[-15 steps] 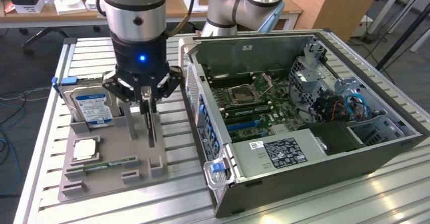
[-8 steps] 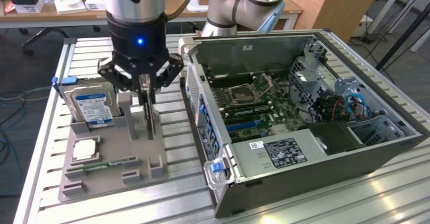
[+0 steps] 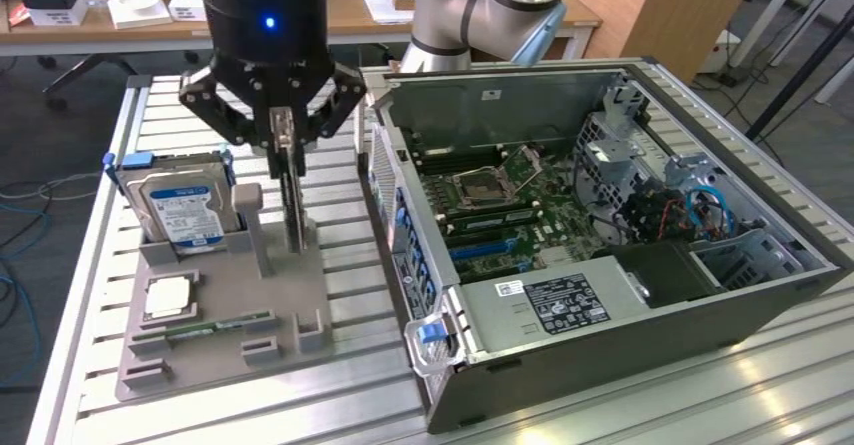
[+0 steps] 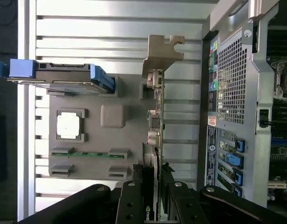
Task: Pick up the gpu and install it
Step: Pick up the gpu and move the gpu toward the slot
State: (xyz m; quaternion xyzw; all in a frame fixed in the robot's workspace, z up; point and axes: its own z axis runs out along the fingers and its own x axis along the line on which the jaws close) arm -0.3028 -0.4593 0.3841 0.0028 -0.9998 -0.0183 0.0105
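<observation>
The gpu is a thin dark card seen edge-on, standing upright over the grey holder block. My gripper comes down from above and is shut on the card's upper edge. In the wrist view the gpu runs away from the gripper, with its silvery bracket at the far end and a black finger on each side. I cannot tell whether the card's lower edge is still in the holder's slot.
The open computer case lies at the exterior view's right of the holder, with its motherboard exposed. The holder also carries a silver hard drive, a processor and a green memory stick. Everything rests on a slatted aluminium table.
</observation>
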